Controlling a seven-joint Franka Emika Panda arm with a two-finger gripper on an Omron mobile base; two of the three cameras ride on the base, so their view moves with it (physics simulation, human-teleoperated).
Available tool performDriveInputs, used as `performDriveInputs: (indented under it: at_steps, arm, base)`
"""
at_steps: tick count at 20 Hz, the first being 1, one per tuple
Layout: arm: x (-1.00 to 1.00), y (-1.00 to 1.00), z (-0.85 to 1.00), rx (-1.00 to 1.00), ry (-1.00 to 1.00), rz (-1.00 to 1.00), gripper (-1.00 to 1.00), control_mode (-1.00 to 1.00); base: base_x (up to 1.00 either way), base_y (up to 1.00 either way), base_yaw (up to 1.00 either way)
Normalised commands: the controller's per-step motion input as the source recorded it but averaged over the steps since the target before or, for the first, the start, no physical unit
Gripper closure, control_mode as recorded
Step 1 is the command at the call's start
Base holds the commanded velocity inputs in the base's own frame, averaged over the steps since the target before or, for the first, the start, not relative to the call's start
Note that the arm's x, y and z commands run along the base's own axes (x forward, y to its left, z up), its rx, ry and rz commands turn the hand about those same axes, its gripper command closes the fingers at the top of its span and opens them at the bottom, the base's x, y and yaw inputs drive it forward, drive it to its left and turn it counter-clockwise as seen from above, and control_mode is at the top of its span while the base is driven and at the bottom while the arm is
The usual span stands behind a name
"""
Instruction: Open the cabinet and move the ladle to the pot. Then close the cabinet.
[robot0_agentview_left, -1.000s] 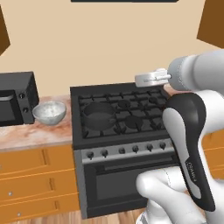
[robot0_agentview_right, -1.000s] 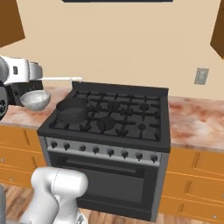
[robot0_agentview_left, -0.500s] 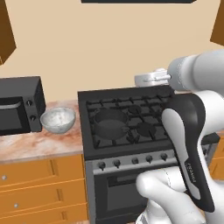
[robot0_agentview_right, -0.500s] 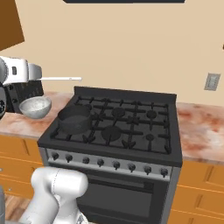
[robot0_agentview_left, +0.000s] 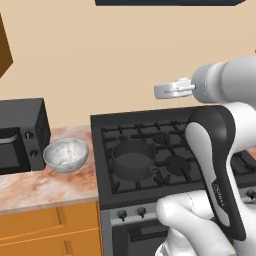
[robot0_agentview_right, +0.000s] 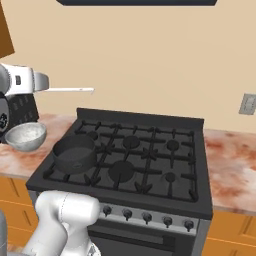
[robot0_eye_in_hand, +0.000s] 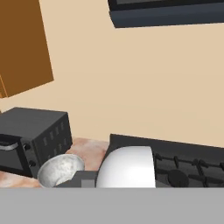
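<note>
Room above pot (robot0_agentview_left: 132, 159); bowl (robot0_agentview_left: 66, 154) beside, prob. clear.

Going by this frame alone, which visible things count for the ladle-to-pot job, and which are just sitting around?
Job things:
ladle, carried in the air in front of the stove
pot, on the stove's front left burner
cabinet, orange, upper left of the hand view

Bystanders:
speckled bowl on the counter
black microwave
stove
wall outlet

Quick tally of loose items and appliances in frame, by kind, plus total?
Pot: 1
Ladle: 1, held in the air in front of the stove
Speckled bowl: 1
Microwave: 1
Stove: 1
Total: 5
</note>
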Motion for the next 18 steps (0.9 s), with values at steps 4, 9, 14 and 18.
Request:
performDriveInputs:
  at_steps: [4,9,14,18]
  arm:
    - [0.0,0.0,0.0,0.0,0.0,0.0,1.0,1.0]
    - [0.0,0.0,0.0,0.0,0.0,0.0,1.0,1.0]
    - [0.0,0.0,0.0,0.0,0.0,0.0,1.0,1.0]
    - [0.0,0.0,0.0,0.0,0.0,0.0,1.0,1.0]
  base:
    - [0.06,0.17,0.0]
    - [0.0,0.01,0.0]
    - [0.0,0.0,0.0]
    - [0.0,0.1,0.0]
